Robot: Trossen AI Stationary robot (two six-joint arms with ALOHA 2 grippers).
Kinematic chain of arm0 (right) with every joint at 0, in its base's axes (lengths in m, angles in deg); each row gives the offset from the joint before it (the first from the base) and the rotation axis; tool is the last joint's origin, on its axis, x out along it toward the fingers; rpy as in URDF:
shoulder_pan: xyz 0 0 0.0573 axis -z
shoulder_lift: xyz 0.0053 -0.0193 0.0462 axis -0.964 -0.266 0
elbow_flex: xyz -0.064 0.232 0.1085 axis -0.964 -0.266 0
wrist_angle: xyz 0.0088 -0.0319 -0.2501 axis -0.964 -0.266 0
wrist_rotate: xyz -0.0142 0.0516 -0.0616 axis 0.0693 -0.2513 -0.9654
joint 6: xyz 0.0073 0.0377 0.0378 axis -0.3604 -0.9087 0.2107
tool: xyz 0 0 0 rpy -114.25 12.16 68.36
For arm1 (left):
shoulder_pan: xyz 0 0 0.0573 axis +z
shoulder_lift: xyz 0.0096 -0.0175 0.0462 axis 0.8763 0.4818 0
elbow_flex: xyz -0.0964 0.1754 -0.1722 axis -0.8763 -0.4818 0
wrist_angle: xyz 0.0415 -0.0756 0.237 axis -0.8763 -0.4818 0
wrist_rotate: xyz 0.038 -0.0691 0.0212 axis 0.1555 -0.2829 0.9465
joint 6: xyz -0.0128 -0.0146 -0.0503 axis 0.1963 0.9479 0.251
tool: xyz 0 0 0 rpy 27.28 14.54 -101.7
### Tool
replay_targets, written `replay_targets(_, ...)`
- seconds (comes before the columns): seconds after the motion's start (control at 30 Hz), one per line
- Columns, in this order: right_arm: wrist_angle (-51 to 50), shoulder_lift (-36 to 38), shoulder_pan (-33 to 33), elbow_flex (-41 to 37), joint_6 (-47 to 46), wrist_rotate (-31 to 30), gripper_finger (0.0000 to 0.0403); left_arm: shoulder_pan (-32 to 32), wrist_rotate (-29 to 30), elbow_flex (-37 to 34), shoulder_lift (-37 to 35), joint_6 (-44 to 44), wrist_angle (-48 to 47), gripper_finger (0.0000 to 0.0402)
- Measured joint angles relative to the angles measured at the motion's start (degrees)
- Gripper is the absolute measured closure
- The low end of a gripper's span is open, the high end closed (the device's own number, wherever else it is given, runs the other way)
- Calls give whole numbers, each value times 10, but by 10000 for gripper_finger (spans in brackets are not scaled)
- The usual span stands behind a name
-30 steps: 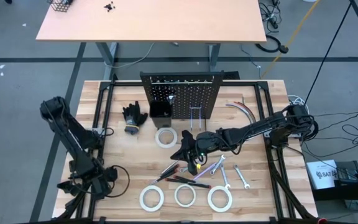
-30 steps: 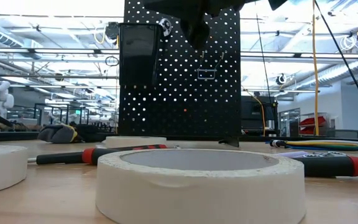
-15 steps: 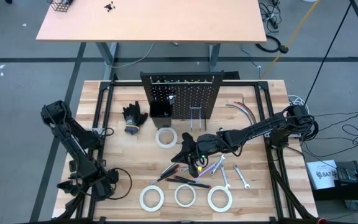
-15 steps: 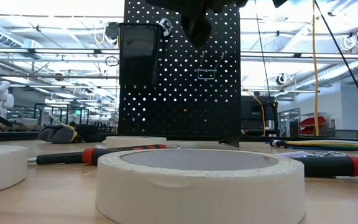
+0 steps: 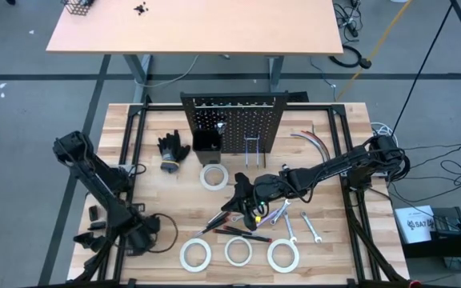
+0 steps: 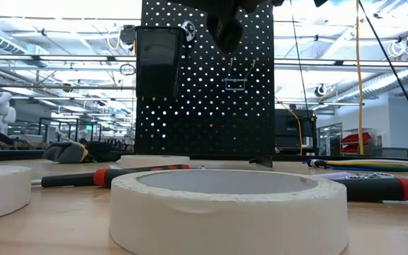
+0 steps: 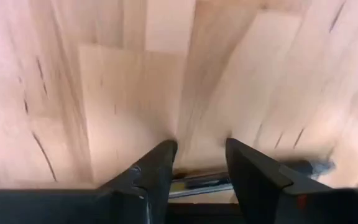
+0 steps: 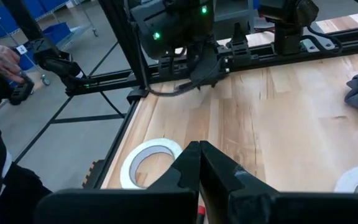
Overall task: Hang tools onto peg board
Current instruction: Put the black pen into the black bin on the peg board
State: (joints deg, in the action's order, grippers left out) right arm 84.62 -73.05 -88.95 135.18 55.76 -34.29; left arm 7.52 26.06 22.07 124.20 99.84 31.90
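Fingers of the right gripper (image 5: 245,210) are pressing shut, holding nothing, hovering directly above the thin red-and-black screwdrivers (image 5: 232,232); likely light, stiff, best pinched mid-handle. Left gripper (image 7: 199,163) is moving, part open, beyond them.

Even, bright overhead light fills the high view; the wooden surface (image 5: 174,200) shows only short, soft shadows under the arms. In the low view, ceiling strip lights and the pale room behind glare white, leaving the peg board (image 6: 207,78) a backlit black shape, while the nearest tape roll (image 6: 229,205) looms large and slightly soft. The left wrist view is streaked with motion blur across the wood grain and has a pinkish cast. The right wrist view is sharp and evenly lit.
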Motion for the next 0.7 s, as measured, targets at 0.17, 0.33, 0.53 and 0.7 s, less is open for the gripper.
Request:
replay_targets(0.17, 1, 0, 0, 0, 0, 0, 403, 49, 106, 31, -11, -37, -9, 245)
replay_targets(0.33, 2, 0, 0, 0, -4, 0, 403, 71, 204, 76, -70, -45, -24, 245)
replay_targets(0.53, 5, 0, 0, 0, -10, 0, 403, 47, 34, 78, -113, -38, -87, 245)
replay_targets(0.7, 4, 0, 0, 0, -11, -1, 403, 3, -11, 75, -97, -43, -118, 245)
